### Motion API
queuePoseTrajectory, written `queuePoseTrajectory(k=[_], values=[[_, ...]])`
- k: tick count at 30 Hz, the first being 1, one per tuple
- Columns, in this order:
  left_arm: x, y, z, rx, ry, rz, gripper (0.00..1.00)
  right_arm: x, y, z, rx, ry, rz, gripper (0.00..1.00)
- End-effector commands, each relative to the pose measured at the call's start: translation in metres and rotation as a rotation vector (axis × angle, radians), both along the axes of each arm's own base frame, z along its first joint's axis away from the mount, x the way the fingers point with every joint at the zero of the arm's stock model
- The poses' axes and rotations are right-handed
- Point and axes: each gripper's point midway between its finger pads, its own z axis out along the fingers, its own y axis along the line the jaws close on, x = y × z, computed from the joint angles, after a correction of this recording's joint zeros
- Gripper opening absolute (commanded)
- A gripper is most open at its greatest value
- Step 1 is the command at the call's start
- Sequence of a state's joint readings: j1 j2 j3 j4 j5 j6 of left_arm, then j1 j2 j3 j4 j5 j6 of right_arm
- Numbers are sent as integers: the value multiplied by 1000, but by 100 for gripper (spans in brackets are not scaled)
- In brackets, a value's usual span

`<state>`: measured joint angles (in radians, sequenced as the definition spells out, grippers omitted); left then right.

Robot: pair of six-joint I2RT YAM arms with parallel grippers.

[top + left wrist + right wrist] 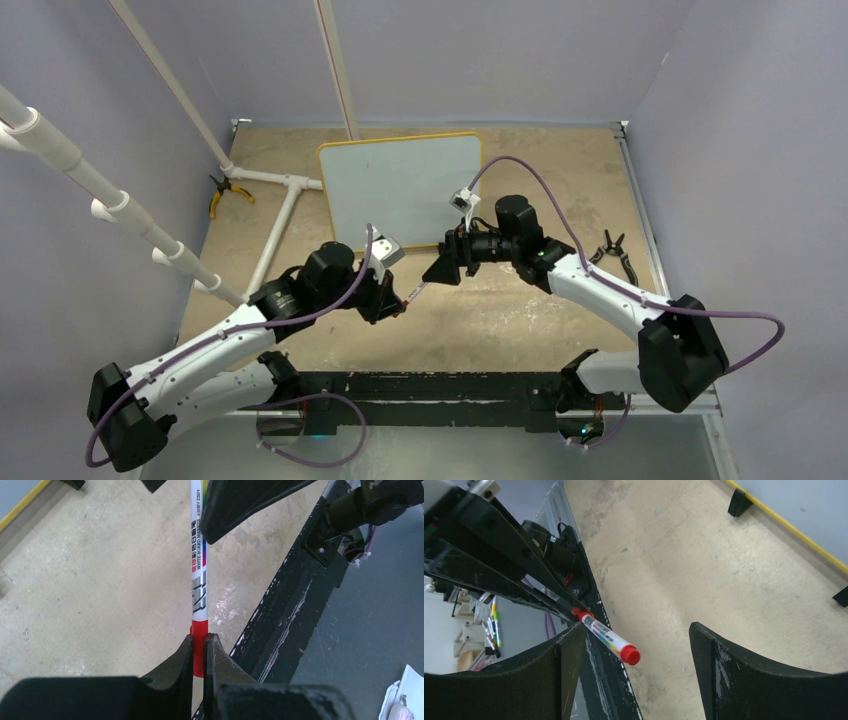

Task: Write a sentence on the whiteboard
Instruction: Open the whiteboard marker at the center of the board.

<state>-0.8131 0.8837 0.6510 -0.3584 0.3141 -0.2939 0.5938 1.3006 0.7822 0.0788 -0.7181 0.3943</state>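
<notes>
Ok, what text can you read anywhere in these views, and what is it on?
"WHITE BOARD MARKER": small black print along the white plastic marker pen with red ends, left wrist view.
Chinese characters beside it and digits further up the barrel: too blurred or hidden to read.
No writing visible on the white rectangular whiteboard with a yellow frame.

Tan, scuffed worktop (520,320). Whiteboard (400,185), yellow frame, rests on it just beyond the left fingers (388,300) and right fingers (440,270). White pipe frame (285,200) lies left of the left fingers, yellow-handled pliers (225,195) further left. Black tool (612,252) lies well right of the right fingers, near the worktop edge.
</notes>
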Motion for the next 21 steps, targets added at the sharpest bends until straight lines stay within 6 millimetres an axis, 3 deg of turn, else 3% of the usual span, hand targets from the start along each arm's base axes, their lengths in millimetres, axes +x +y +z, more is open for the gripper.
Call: queuePoseTrajectory(k=[1,9,14,18,21], values=[[-5,-12,27,-98,-90,-88,0,-12,4,17,31,-13,92,74],[-10,-14,27,-112,-87,-125,0,-26,11,31,97,0,214,46],[-8,-13,26,-109,-94,-113,0,-31,11,29,98,26,246,27],[-6,-13,24,-102,-91,-104,0,-35,11,33,115,36,260,2],[-5,-14,22,-97,-89,-98,0,-38,11,38,135,37,271,0]])
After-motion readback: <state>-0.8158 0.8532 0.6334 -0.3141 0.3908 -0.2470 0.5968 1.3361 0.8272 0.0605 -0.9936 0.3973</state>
